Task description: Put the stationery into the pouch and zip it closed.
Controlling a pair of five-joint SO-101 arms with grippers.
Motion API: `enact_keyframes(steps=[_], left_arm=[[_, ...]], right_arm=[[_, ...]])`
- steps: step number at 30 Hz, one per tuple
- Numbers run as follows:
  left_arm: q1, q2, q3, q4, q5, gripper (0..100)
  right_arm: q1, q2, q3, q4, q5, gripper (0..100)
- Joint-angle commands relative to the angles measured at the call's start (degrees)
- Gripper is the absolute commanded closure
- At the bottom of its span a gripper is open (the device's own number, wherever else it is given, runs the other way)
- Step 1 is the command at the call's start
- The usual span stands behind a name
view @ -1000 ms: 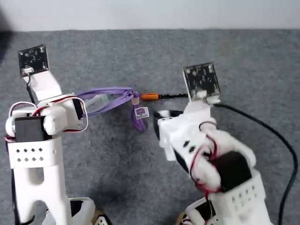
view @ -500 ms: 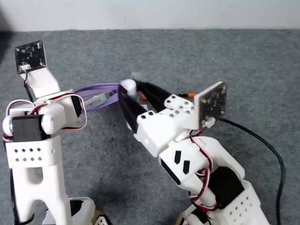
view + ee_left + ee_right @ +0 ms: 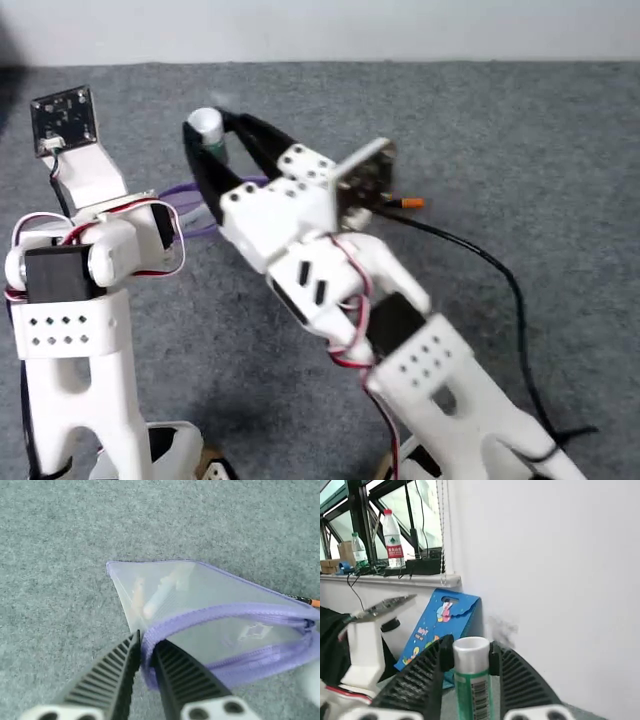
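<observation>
High view: the right gripper (image 3: 212, 132), up above the grey carpeted table (image 3: 520, 130), clamps a green glue stick with a white cap (image 3: 206, 124). A translucent purple-zipped plastic pouch (image 3: 190, 205) lies on the table between the arms.

Left wrist view: the left gripper (image 3: 145, 647), jaws narrow, pinches the pouch's purple rim.

Right wrist view: black ribbed fingers (image 3: 427, 672) grip the glue stick by its cap.
</observation>
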Motion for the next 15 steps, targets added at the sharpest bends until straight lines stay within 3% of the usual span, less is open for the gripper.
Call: enact_keyframes(steps=[1,15], left_arm=[[-0.26,0.09,-3.47,-1.76,-0.26,98],[-0.26,0.09,-3.38,-1.76,-0.26,98]], right_arm=[[-0.66,4.18,-0.35,-4.97,0.62,99.1],[-1.1,13.05,8.44,-12.09,0.79,99.0]])
